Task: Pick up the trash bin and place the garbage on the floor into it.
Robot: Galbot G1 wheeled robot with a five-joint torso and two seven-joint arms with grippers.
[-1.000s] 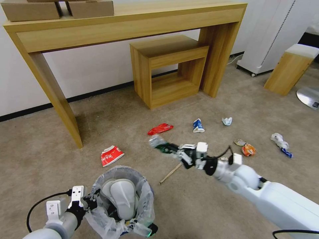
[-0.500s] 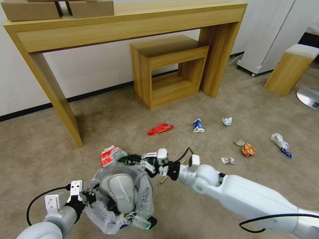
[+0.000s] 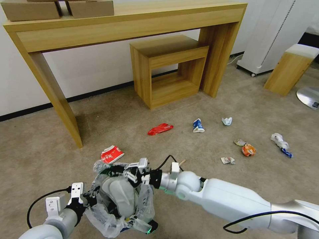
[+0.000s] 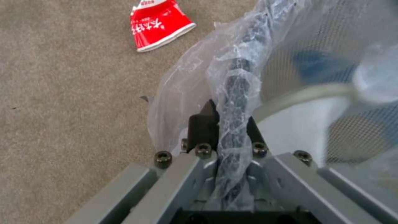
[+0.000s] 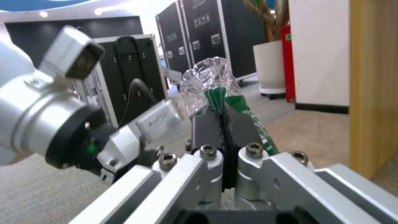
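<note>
The trash bin (image 3: 146, 202), lined with a crinkly plastic bag, hangs at the lower left with white slippers (image 3: 121, 196) inside. My left gripper (image 3: 89, 196) is shut on its rim (image 4: 238, 81); in the left wrist view the left gripper (image 4: 228, 116) pinches the rim and bag. My right gripper (image 3: 123, 171) is shut on a clear-and-green plastic wrapper (image 3: 101, 165) just over the bin's far rim. In the right wrist view the right gripper (image 5: 224, 119) clamps the plastic wrapper. Garbage on the carpet: red-white cup (image 3: 111, 154), red wrapper (image 3: 160, 128), blue-white carton (image 3: 198, 125), orange wrapper (image 3: 248, 150).
More litter lies to the right: crumpled paper (image 3: 227, 121), a small scrap (image 3: 228, 160), a white-and-blue piece (image 3: 280, 141). A wooden stick (image 3: 181, 162) peeks out behind my right arm. A long wooden table (image 3: 126, 23), a cube side table (image 3: 167, 69) and a stool (image 3: 290, 68) stand beyond.
My right arm has swung left with the plastic wrapper, from over the mid-floor to above the bin's rim. The left gripper and bin have stayed nearly in place.
</note>
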